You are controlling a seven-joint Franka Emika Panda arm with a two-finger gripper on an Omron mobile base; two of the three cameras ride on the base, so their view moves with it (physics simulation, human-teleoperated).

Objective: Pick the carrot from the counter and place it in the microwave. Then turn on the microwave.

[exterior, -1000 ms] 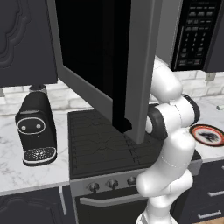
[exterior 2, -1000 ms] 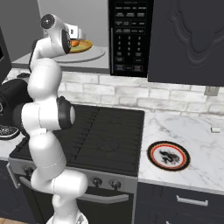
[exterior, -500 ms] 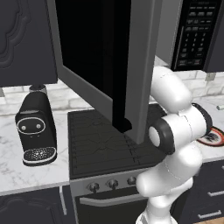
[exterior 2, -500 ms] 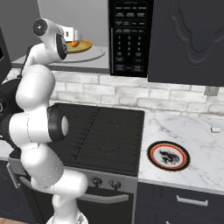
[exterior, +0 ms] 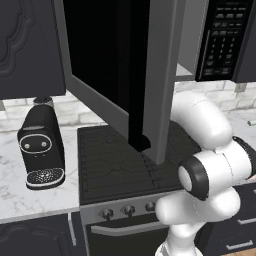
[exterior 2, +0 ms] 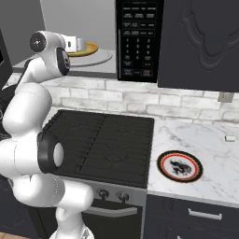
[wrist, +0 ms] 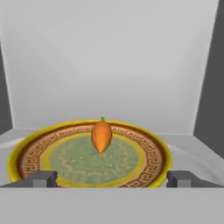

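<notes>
The carrot (wrist: 101, 136), small and orange with a green tip at its far end, lies on a yellow-rimmed patterned plate (wrist: 35, 158) inside the microwave (exterior 2: 138, 42). The microwave's door (exterior: 162, 75) stands wide open over the stove. My gripper (wrist: 113, 179) is open at the plate's near edge, its two fingertips (wrist: 43, 178) spread wide, nothing between them. The carrot is a short way beyond them, untouched. In the right base view the plate (exterior 2: 91, 48) shows at the cavity's mouth, just past my hand. The white marble counter (exterior 2: 212, 149) runs to the right of the stove.
A black ridged stovetop (exterior 2: 105, 140) lies under the microwave. A round red-rimmed plate (exterior 2: 179, 166) sits on the counter right of it. A black coffee machine (exterior: 41, 147) stands on the left counter. Dark cabinets (exterior 2: 200, 42) flank the microwave.
The arm's elbow has swung out and lower. The hand has drawn back slightly from the microwave's mouth. The carrot stays on the plate inside.
</notes>
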